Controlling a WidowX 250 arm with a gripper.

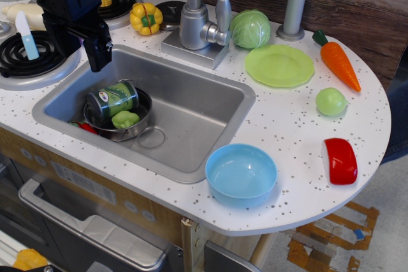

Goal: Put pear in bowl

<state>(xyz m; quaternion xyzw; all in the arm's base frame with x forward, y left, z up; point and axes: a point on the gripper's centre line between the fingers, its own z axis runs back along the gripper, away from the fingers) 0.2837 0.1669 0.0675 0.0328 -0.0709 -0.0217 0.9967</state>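
The pear is a small smooth light-green fruit lying on the white counter at the right, just below the plate. The light blue bowl stands empty on the counter's front edge, right of the sink. My black gripper hangs over the sink's back-left corner, far to the left of both pear and bowl. It holds nothing that I can see. Its fingers are open.
The sink holds a metal pot with a green can and a lumpy green piece. The faucet, cabbage, green plate, carrot, red piece and yellow pepper surround it.
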